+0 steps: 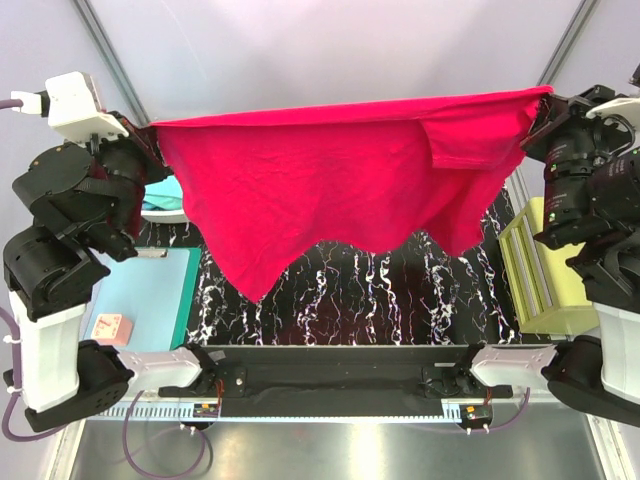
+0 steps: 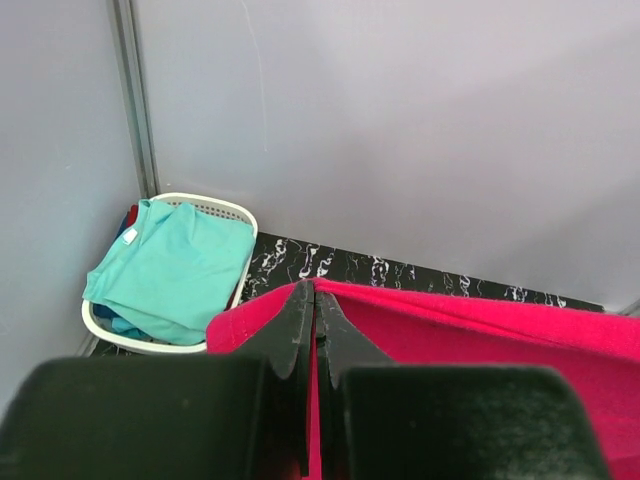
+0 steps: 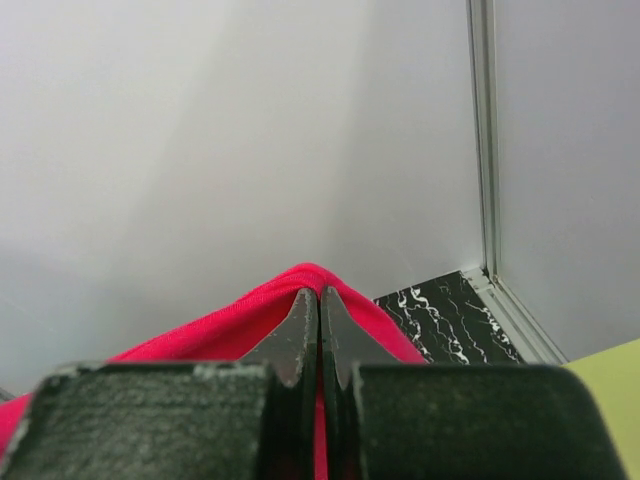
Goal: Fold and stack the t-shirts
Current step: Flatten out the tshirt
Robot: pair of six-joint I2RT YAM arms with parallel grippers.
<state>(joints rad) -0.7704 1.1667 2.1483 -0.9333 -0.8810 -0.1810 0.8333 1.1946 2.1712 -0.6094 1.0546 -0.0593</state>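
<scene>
The crimson-red t-shirt hangs stretched in the air between both arms, its lower edge drooping to a point over the black marbled table. My left gripper is shut on the shirt's left top corner; in the left wrist view its fingertips pinch red cloth at my left gripper. My right gripper is shut on the right top corner; the right wrist view shows red cloth folded over my right gripper. The turquoise t-shirt lies bunched in a white basket at the far left.
A light-blue mat lies at the left with a small pink block on it. A yellow-green rectangular block stands at the right edge. Grey walls close in the back and sides.
</scene>
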